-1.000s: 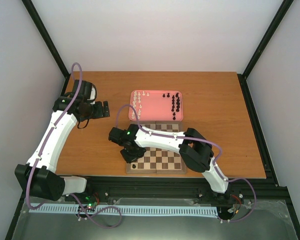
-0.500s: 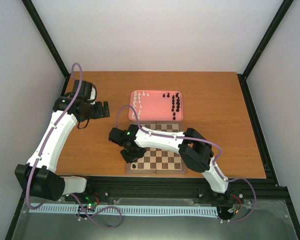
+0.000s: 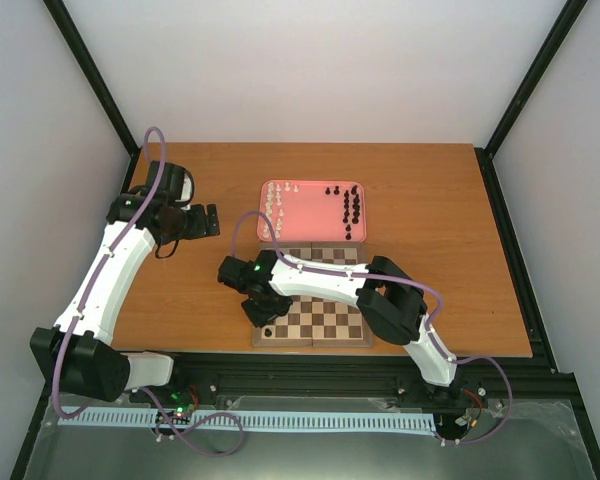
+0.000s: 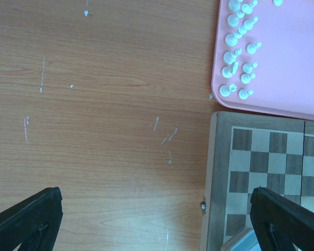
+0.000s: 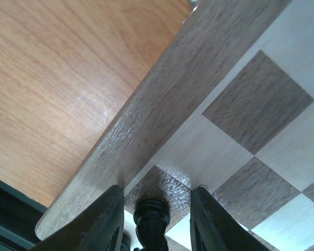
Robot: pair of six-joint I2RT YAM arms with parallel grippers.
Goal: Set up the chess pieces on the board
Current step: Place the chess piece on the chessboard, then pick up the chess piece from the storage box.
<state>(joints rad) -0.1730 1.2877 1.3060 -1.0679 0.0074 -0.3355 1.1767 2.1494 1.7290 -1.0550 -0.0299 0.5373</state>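
My right end effector is partly open astride a black chess piece, with a gap on each side. The piece stands on a dark square at the corner of the brown-bordered checkered board, its top cut off from view. My left end effector gapes wide over the bench, holding nothing, and cream pieces stand in the pink tray.
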